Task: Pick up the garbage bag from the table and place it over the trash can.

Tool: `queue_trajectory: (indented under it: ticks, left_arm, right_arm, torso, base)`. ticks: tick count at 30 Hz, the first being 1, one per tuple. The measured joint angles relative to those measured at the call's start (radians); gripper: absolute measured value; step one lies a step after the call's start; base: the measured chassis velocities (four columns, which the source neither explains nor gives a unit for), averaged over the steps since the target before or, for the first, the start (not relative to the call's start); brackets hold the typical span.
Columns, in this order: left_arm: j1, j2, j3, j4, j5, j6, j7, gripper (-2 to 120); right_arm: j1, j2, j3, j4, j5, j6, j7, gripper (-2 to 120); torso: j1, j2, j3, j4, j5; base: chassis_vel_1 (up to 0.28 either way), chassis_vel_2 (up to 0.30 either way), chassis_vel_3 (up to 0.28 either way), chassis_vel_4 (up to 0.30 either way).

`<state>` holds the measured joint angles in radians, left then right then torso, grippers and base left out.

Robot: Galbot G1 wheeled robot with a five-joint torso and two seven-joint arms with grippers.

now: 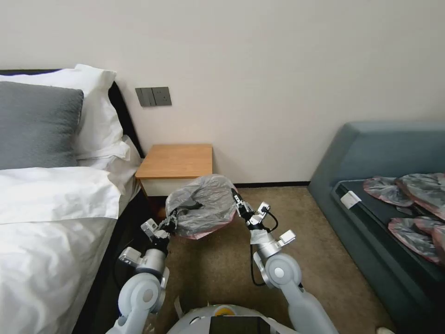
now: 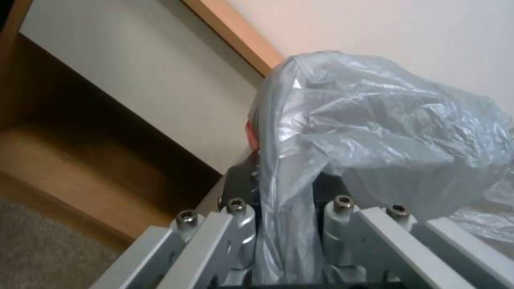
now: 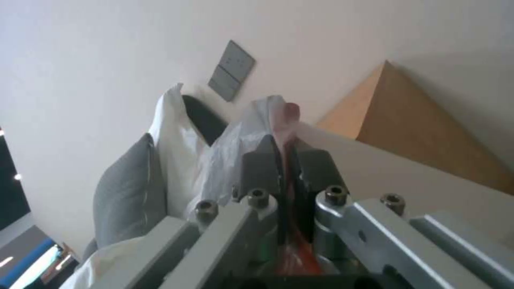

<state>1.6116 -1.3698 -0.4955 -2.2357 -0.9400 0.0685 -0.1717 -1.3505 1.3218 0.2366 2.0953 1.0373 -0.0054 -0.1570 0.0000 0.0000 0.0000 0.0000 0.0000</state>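
The garbage bag [image 1: 201, 204] is wrinkly grey plastic with a pinkish-red rim, held up above the carpet in front of the table [image 1: 176, 160]. My left gripper [image 1: 170, 221] is shut on its left side and my right gripper [image 1: 238, 202] is shut on its right side, so the bag hangs stretched between them. In the left wrist view the bag [image 2: 375, 132] billows past the gripper [image 2: 286, 180], beside the table's white drawer front [image 2: 134, 80]. The right wrist view shows that gripper [image 3: 285, 154] pinching the bag's rim [image 3: 289, 114]. The trash can is hidden.
A bed [image 1: 51, 222] with white and grey pillows lies close on the left. On the right a blue-grey sofa [image 1: 371, 157] carries several flat grey-pink bags [image 1: 412, 204]. Brown carpet [image 1: 222, 269] lies between them.
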Motion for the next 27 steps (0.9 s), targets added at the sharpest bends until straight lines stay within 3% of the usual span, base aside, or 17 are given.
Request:
queue_trajectory:
  ticks: [6, 19, 21, 24, 27]
  left_arm:
    - [-0.002, 0.000, 0.001, 0.001, 0.000, 0.001, 0.000, 10]
    - [-0.006, 0.002, 0.000, 0.001, 0.000, 0.002, -0.003, 10]
    - [-0.006, 0.002, 0.000, 0.001, 0.000, 0.002, -0.003, 10]
    - [-0.004, 0.001, 0.000, 0.000, 0.001, 0.002, -0.003, 10]
    - [-0.004, 0.000, 0.000, 0.001, 0.001, 0.002, -0.003, 10]
  right_arm:
    - [0.002, -0.003, 0.000, 0.001, -0.017, 0.000, -0.006, 4]
    - [0.002, 0.005, -0.006, 0.006, -0.025, -0.002, -0.008, 53]
    - [0.001, 0.006, -0.006, 0.006, -0.027, -0.001, -0.010, 52]
    - [-0.001, 0.008, -0.003, 0.010, -0.033, 0.001, -0.015, 38]
    - [-0.002, 0.010, -0.002, 0.010, -0.037, 0.001, -0.018, 32]
  torso:
    - [0.000, 0.000, 0.000, 0.0000, 0.0000]
    - [0.000, 0.000, 0.000, 0.0001, 0.0000]
    - [0.000, 0.000, 0.000, 0.0001, 0.0000]
    - [0.000, 0.000, 0.000, 0.0000, 0.0000]
    - [0.000, 0.000, 0.000, 0.0000, 0.0000]
  base:
    - [0.000, 0.000, 0.000, 0.000]
    - [0.000, 0.000, 0.000, 0.000]
    - [0.000, 0.000, 0.000, 0.000]
    - [0.000, 0.000, 0.000, 0.000]
    - [0.000, 0.000, 0.000, 0.000]
